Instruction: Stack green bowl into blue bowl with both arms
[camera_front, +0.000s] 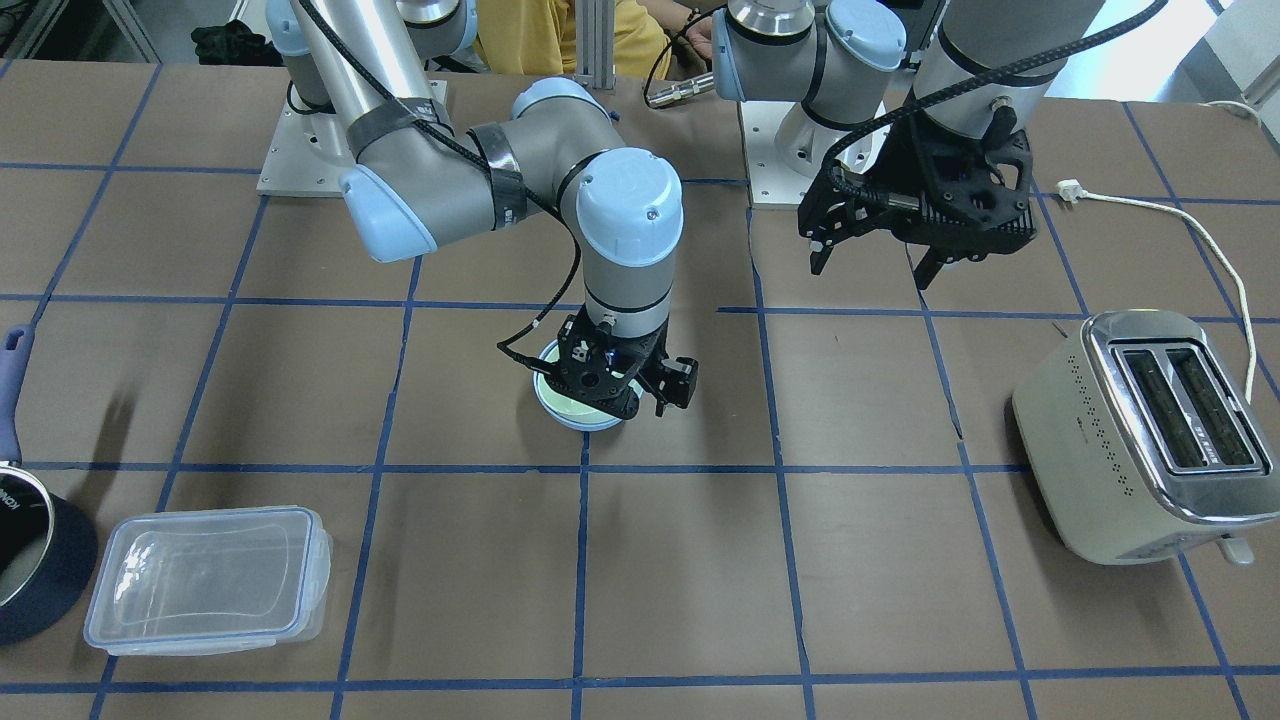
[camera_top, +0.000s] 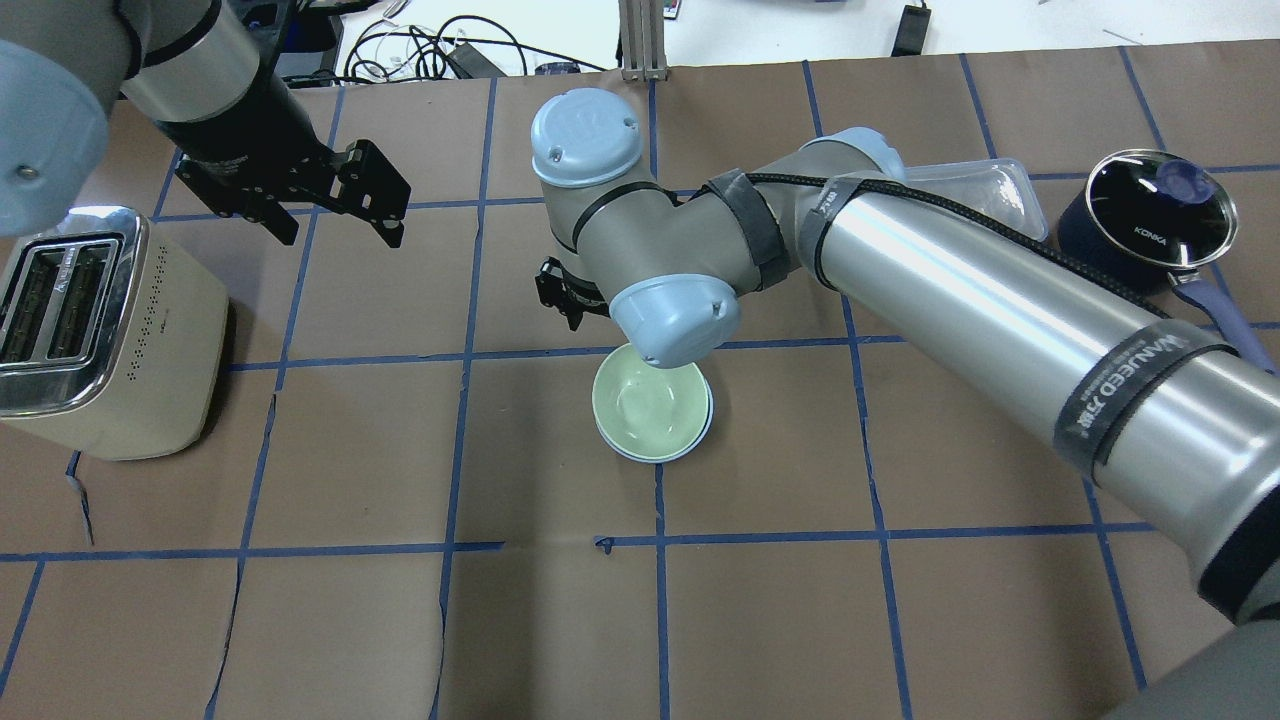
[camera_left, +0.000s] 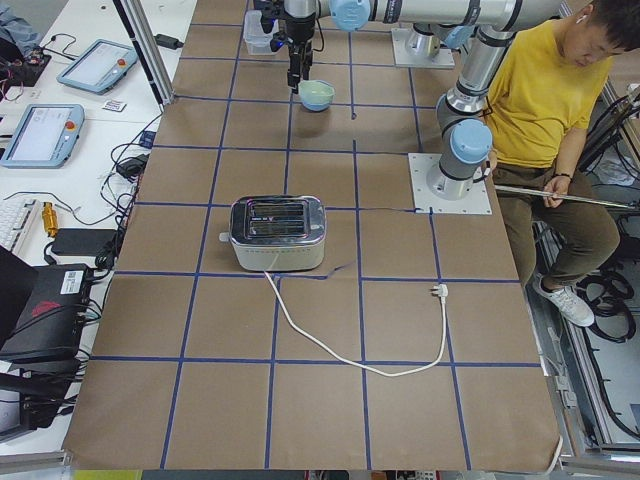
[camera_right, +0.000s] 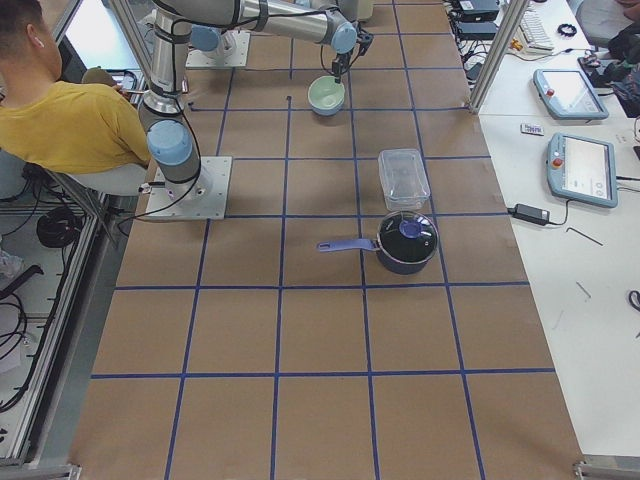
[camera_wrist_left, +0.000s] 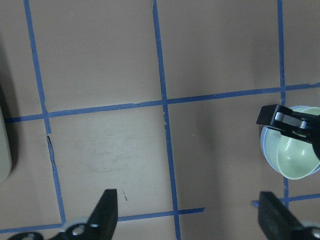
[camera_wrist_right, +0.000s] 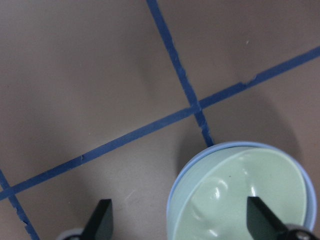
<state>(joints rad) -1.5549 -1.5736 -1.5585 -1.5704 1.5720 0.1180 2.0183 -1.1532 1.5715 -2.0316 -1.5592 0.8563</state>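
Seeing the green bowl (camera_top: 648, 398) sitting nested inside the blue bowl (camera_wrist_right: 240, 145), with only a thin blue edge showing round the green rim. Finding the pair standing upright near the middle of the table (camera_top: 900, 600), just beside a crossing of blue tape lines.

Hovering the right gripper (camera_wrist_right: 181, 217) right over the stacked bowls, fingers spread wide and gripping nothing. Showing one fingertip outside the bowls over bare table and the other over the green inside, so straddling the rim without clamping it.

Holding the left gripper (camera_wrist_left: 187, 210) raised above the table, well apart from the bowls, fingers likewise spread and empty, near the toaster (camera_top: 100, 330).

Also noticing a dark pot (camera_top: 1140, 215) and a clear plastic box (camera_front: 210, 575) lying just beside each other at the table's end on the right arm's side.
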